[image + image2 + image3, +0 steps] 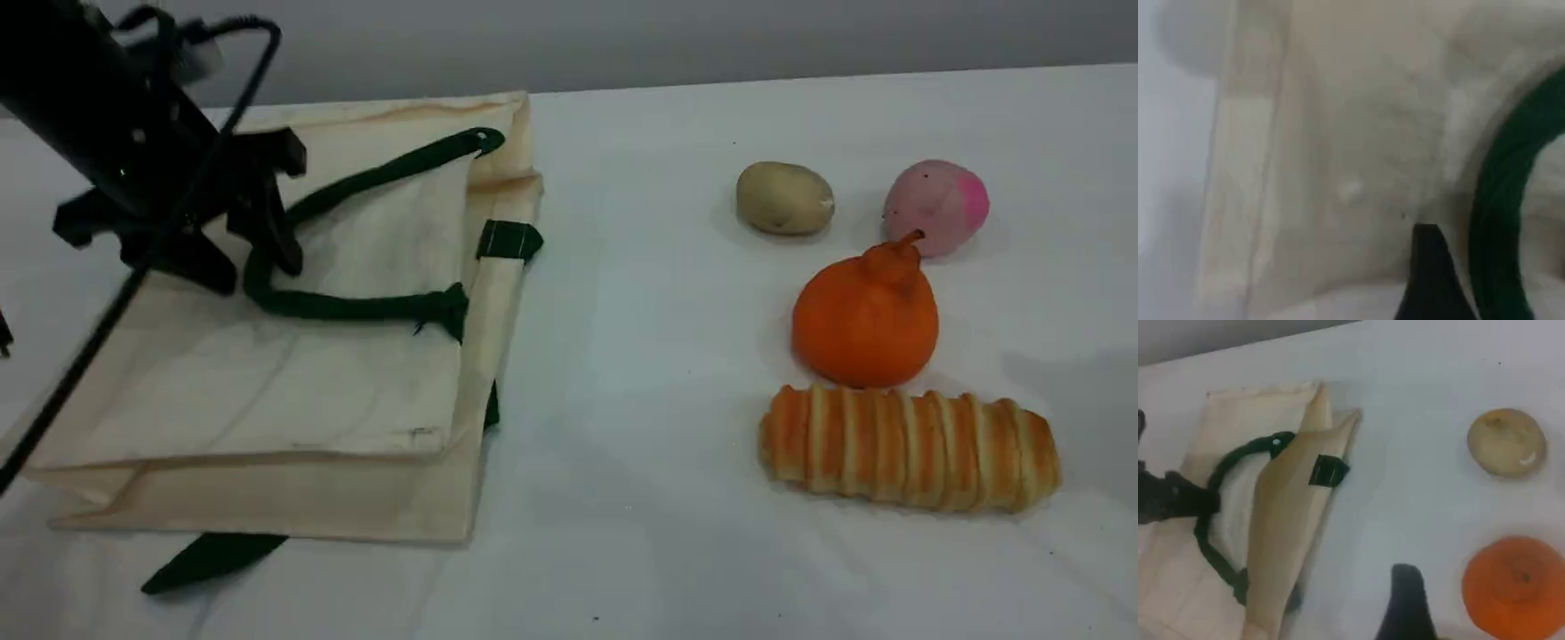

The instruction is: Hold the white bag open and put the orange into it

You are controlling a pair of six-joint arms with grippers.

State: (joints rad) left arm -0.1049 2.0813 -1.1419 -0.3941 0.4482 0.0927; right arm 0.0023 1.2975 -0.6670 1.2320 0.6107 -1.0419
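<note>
The white bag (267,382) lies flat on the left of the table, its dark green handle (356,307) looped on top. My left gripper (244,262) hovers open just over the far-left bend of that loop, one finger on each side, holding nothing. The left wrist view shows canvas (1338,167) close up, with the handle (1501,213) right of the fingertip (1428,267). The orange (865,322) sits on the right of the table. In the right wrist view it (1515,587) lies right of my right gripper's single visible fingertip (1405,593), which touches nothing. The bag (1281,513) is at left.
A tan potato (784,197) and a pink round fruit (935,206) lie behind the orange. A ridged bread roll (907,447) lies just in front of it. White table (640,356) stretches between bag and fruit. A black cable (71,382) hangs from the left arm.
</note>
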